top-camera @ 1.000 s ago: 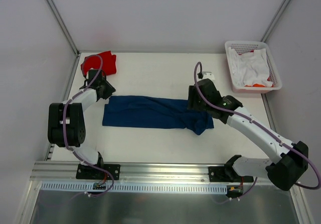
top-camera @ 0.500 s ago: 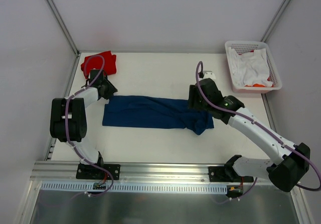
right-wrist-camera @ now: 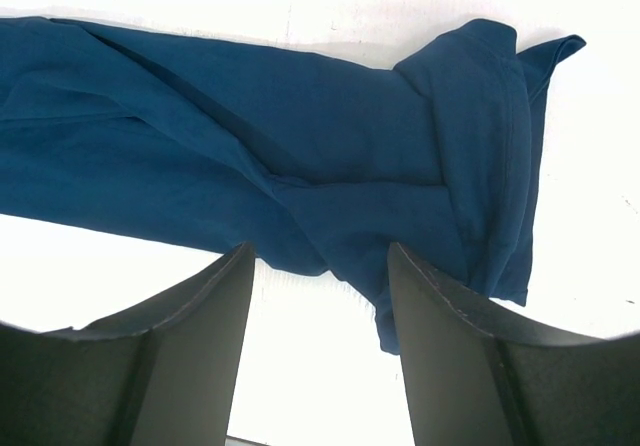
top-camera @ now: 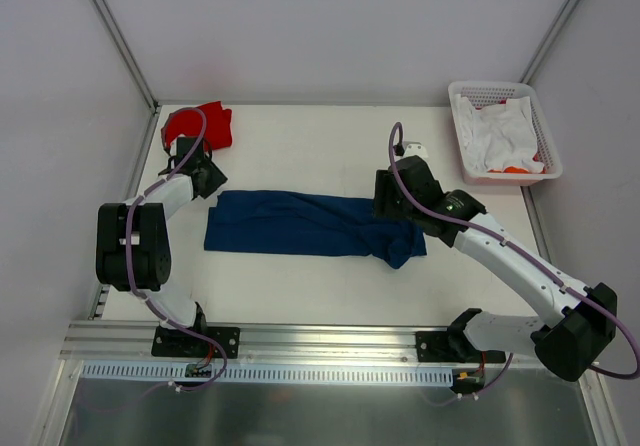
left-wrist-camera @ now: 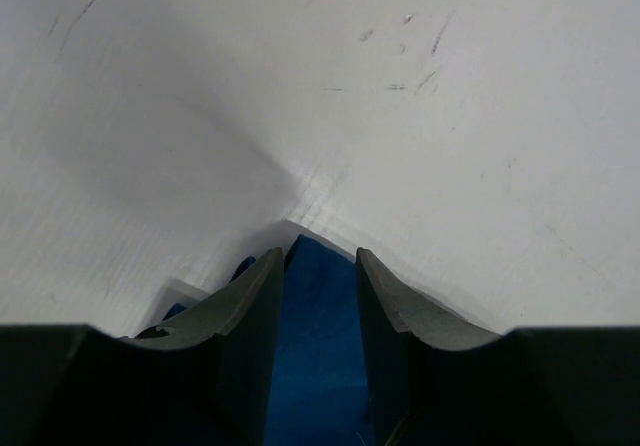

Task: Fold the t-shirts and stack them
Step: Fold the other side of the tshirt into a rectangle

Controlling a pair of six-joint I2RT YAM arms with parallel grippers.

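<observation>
White table [top-camera: 320, 146], pale walls [top-camera: 330, 26]: left hand [left-wrist-camera: 318, 258] is part open at the navy t-shirt's edge, right hand [right-wrist-camera: 320, 251] hangs open.

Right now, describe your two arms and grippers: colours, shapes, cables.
Both arms share one build. The left arm and right arm have white tubular links between bulky black joints, on black bases. A purple-grey cable loops along each. The left gripper and right gripper have dark, matte fingers that taper towards the tips.
</observation>
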